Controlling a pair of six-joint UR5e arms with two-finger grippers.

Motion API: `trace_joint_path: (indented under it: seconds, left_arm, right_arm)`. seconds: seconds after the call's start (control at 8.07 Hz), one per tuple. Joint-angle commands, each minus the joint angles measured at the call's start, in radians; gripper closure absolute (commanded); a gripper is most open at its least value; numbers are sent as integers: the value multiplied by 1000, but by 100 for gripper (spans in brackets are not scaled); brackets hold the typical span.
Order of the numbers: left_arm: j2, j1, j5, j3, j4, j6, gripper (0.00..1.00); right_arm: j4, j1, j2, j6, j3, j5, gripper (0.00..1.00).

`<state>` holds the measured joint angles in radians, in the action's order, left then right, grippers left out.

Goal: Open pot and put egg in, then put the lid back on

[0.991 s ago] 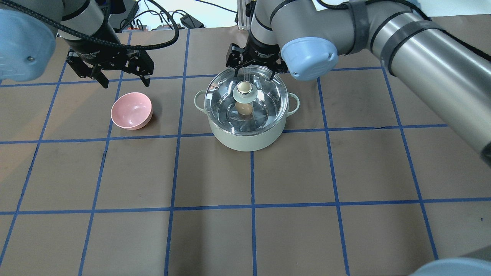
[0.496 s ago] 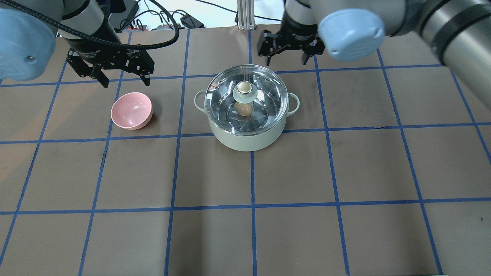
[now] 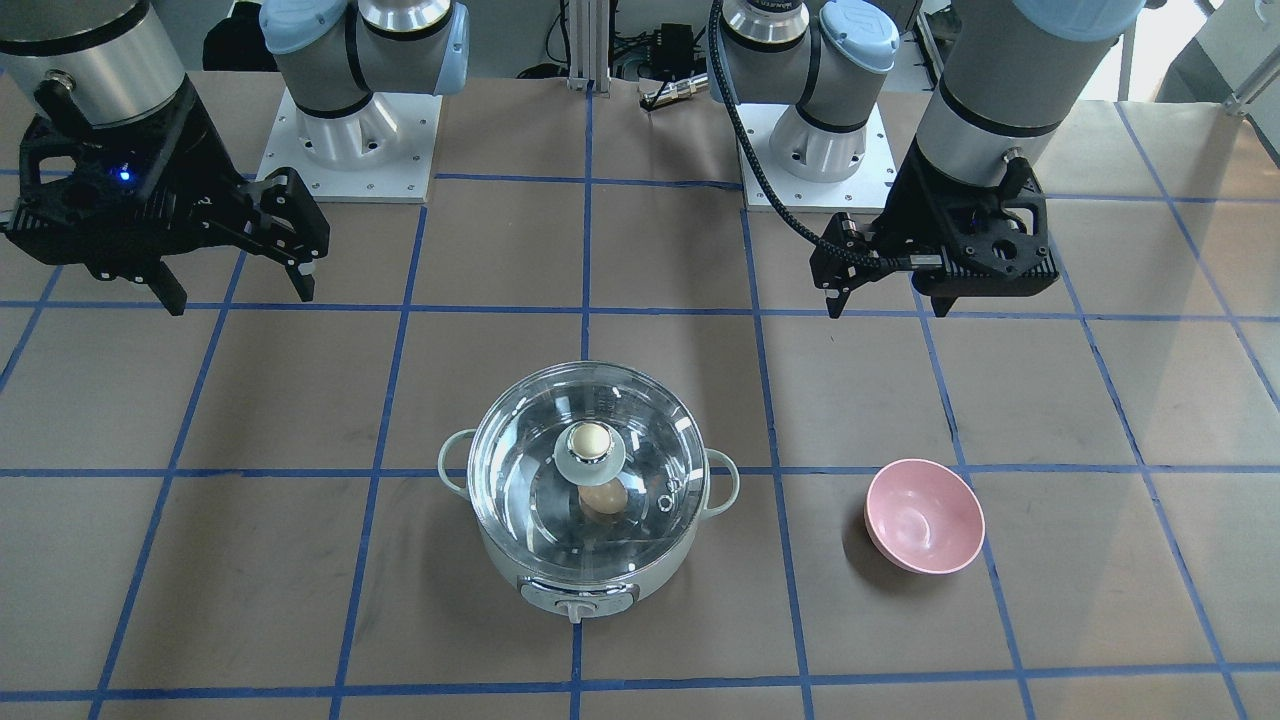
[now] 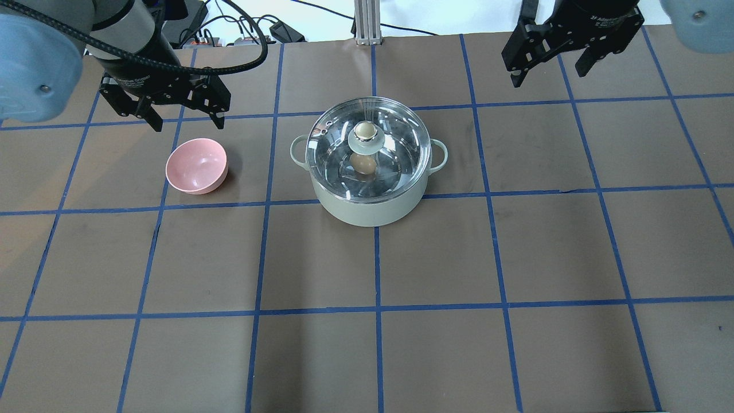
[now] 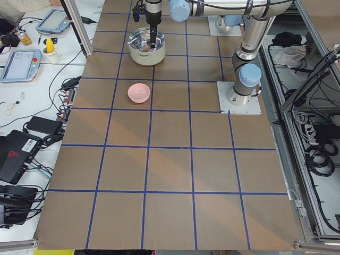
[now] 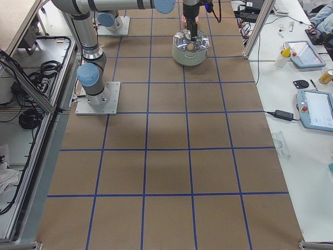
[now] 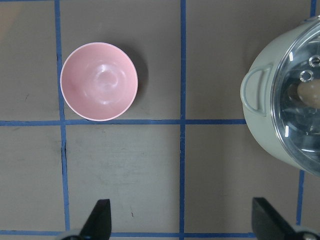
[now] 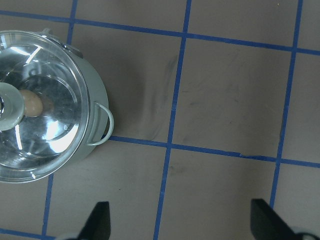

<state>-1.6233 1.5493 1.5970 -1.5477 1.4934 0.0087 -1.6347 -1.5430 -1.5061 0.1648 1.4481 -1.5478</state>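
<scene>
Brown-papered table, blue tape grid.
- Pot: near centre. The lid is seated level on its rim, so the pot is closed.
- Egg: inside the pot on the steel floor, seen through the glass under the lid's knob.
- Pink bowl: beside the pot, holding nothing.
- My left hand: fingers spread wide, holding nothing. It hangs just behind the bowl.
- My right hand: equally wide and empty, well apart from the pot.

I judge every step done. Both hands sit clear so the lid stays undisturbed.
</scene>
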Motion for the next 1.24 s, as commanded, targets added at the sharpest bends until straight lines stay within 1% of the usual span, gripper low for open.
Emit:
trace_joint_path:
  seconds: [0.0,0.12,0.25,0.62,0.74,0.87,1.12]
  left_arm:
    - [0,0,3,-2,1,1,0]
    - [0,0,3,-3,2,1,0]
    - [2,0,3,-3,4,1,0]
    - [0,2,3,-3,4,1,0]
    - [0,2,3,-5,4,-1,0]
    - [0,2,3,-3,4,-1,0]
    - [3,2,3,-3,4,1,0]
  right_arm:
    - [6,-40,-3,-91,11,-120,0]
    - [0,-87,-3,-117,9,-127,0]
    - [1,-123,0,-182,9,-132,0]
    - [4,-126,0,-172,9,-117,0]
    - [4,-126,-3,-171,12,-83,0]
    - [1,-123,-3,-169,14,-71,0]
    - [4,-123,-3,-162,21,-71,0]
